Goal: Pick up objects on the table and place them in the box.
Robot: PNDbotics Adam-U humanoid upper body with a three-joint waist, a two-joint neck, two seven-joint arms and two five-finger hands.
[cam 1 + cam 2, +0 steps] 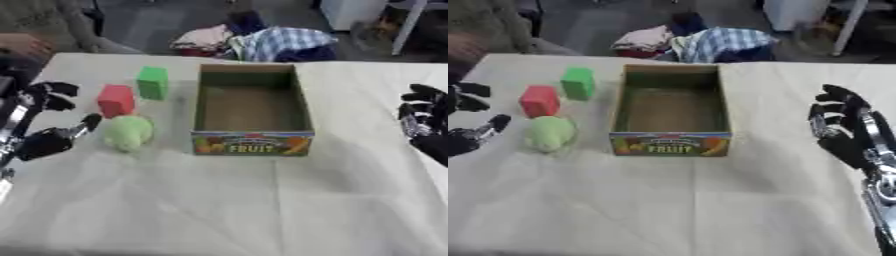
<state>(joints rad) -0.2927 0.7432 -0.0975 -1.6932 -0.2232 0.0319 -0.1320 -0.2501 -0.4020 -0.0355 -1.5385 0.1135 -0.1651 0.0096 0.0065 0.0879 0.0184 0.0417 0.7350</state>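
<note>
Care was needed: left hand, fingers spread, should close squarely around the soft pale-green lump before lifting toward the cardboard fruit box.

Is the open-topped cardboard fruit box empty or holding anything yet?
Empty. The cardboard fruit box shows only its bare brown floor; the red block, green block and pale green lump sit outside it.

Beside my left hand I see the pale green lump, red block and green block crowding; the box stands beyond them.
</note>
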